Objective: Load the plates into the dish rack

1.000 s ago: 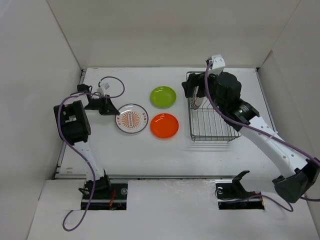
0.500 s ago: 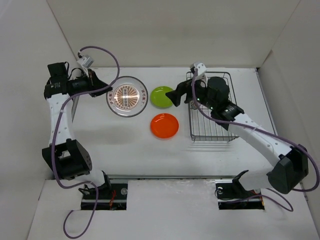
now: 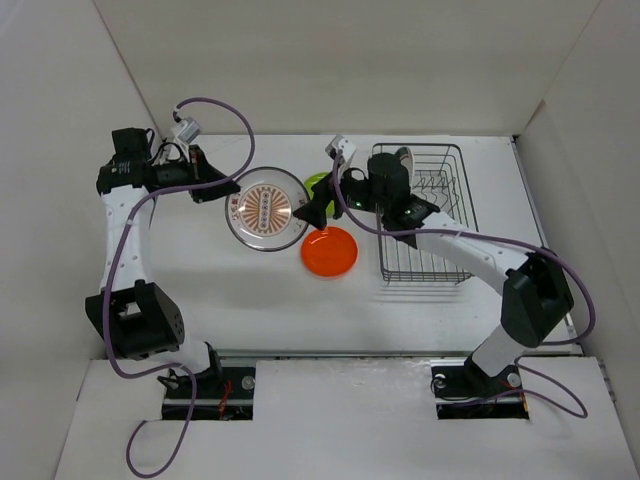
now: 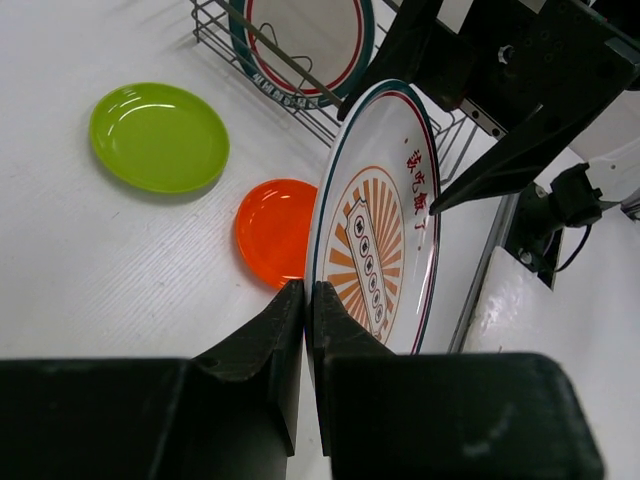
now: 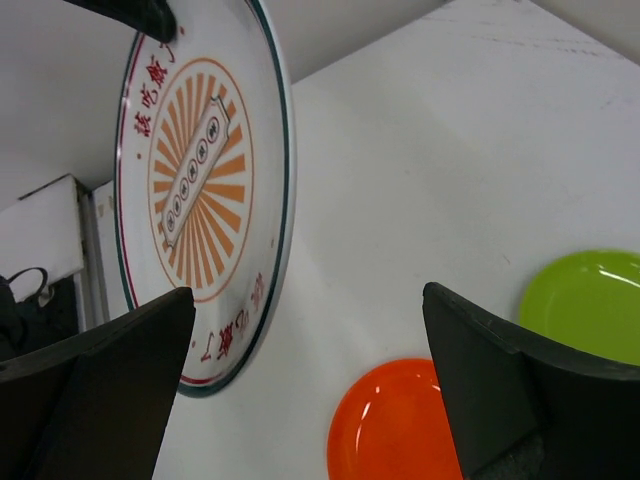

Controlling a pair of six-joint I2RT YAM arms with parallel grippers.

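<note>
Half the lime plate seems covered.

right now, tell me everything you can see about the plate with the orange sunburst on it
The sunburst plate is round, glossy white and hard-looking. It has a thin dark teal rim line, a red line inside that, orange rays around a small central strip motif, and red characters near the edge. It is raised off the table and tilted somewhat, its rim pinched by the shut left gripper. The open right gripper faces it without visibly touching.
</note>
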